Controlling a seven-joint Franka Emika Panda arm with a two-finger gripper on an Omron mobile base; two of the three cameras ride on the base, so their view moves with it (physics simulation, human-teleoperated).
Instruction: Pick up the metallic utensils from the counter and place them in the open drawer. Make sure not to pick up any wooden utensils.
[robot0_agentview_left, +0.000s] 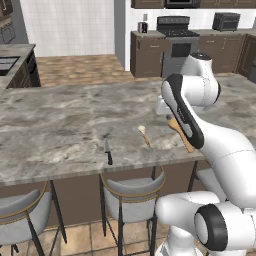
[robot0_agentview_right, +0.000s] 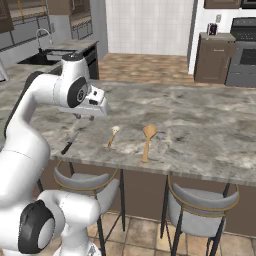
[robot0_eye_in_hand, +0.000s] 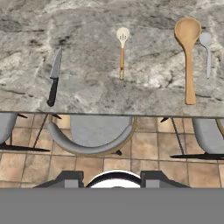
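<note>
Steel-bladed, black-handled knife (robot0_eye_in_hand: 54, 78) flat near the marbled counter's (robot0_agentview_left: 60, 125) front edge, beside two tan wooden spoons (robot0_eye_in_hand: 188, 57). Gripper (robot0_agentview_right: 84, 117) hovers above them, nothing held; jaw spread unclear.

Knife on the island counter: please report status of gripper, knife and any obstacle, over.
Gripper above counter edge, holding nothing. Knife flat on the stone, untouched. Small wooden spoon and large wooden spoon lie apart from it; nothing in the way.
</note>
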